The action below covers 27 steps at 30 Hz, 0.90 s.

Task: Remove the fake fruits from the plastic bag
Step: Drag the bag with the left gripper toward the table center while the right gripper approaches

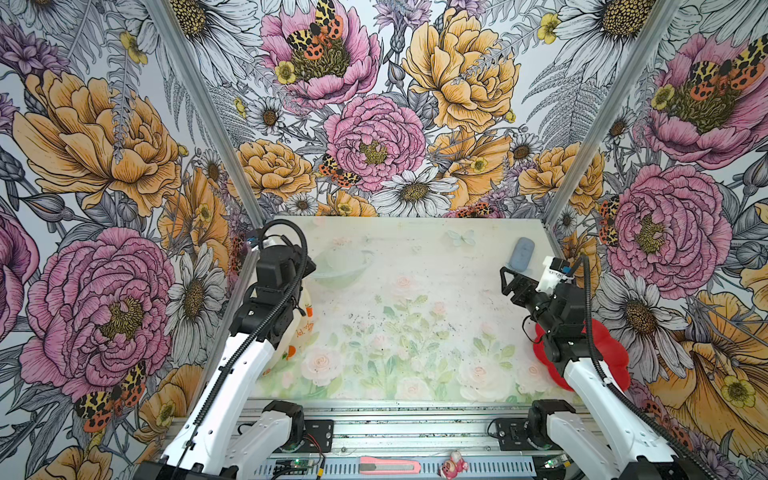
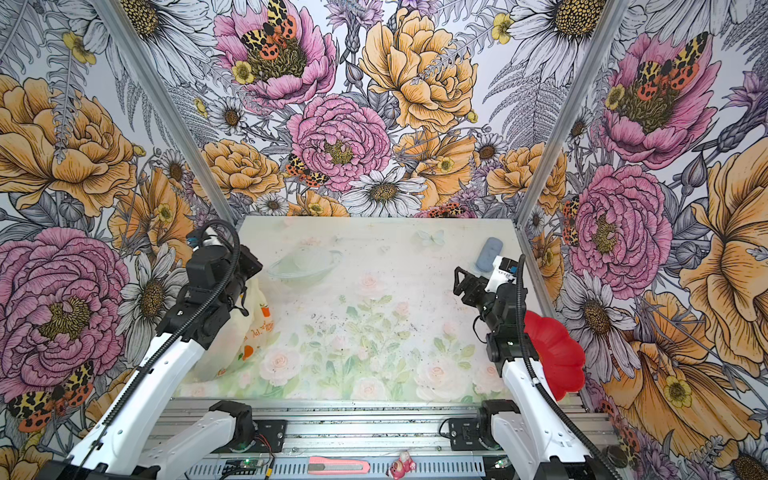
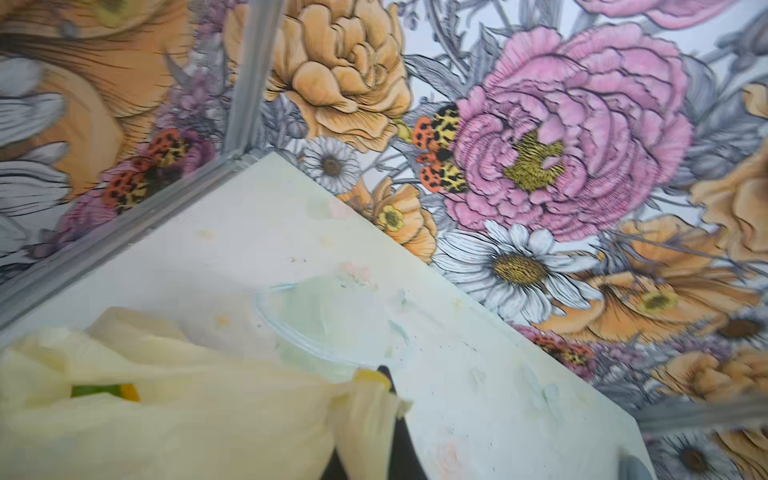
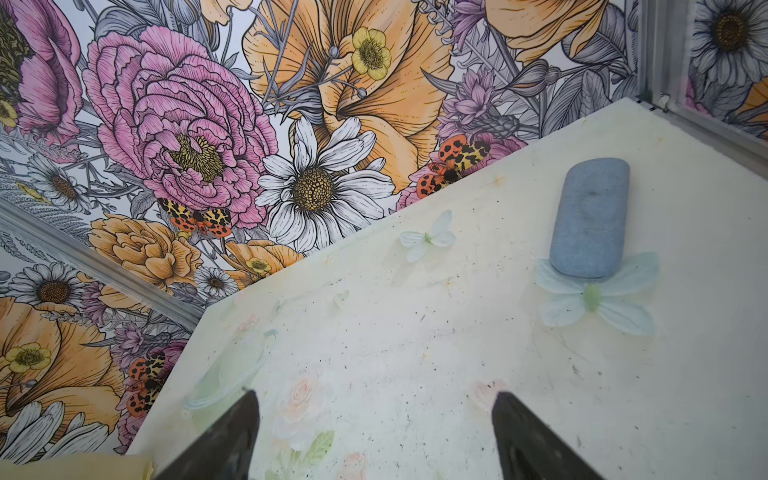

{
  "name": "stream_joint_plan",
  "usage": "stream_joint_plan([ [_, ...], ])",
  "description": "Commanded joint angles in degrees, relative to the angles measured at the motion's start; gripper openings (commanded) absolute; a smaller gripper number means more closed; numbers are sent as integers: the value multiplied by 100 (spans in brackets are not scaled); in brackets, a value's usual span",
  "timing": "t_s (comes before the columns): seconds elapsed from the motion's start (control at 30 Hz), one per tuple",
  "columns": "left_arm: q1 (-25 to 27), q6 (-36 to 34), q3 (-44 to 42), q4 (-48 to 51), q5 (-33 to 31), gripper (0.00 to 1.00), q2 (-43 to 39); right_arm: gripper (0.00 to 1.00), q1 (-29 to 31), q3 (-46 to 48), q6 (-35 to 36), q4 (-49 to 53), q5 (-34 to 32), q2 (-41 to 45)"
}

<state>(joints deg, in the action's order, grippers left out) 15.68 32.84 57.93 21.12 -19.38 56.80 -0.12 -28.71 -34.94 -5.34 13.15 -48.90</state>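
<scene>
Flowered wallpaper is enclosing one pale table (image 1: 415,270) printed with roses. At the left of both top views, one plastic bag (image 1: 306,332) is bunching up beneath the left arm. The left gripper (image 3: 384,374) is pinching a fold of its film, jaws together. Inside the bag's mouth, two bits of the fake fruits (image 3: 104,390) are showing, one green and one orange; more cannot be counted. At the right, the right gripper (image 4: 376,401) is hovering above the table, jaws apart. One blue-grey pad (image 1: 522,253) and one red plate (image 2: 557,349) are sitting well apart.
</scene>
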Motion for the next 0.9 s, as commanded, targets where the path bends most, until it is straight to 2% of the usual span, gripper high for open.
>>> stream_joint_plan([
  [0.0,751,-398,462,-622,46,0,348,88,165,-211,17,223,-133,42],
  [0.17,1631,-646,1058,-900,72,0,1093,88,610,-344,237,504,-419,143],
  [0.47,2790,-1349,1783,-1108,508,0,2146,88,1166,-498,294,628,-514,153],
  [0.7,3311,-1833,1710,-1003,683,0,2275,88,1387,-523,329,671,-601,87],
  [0.87,3477,-1887,1645,-843,932,2,2254,88,1531,-641,313,674,-725,-22],
])
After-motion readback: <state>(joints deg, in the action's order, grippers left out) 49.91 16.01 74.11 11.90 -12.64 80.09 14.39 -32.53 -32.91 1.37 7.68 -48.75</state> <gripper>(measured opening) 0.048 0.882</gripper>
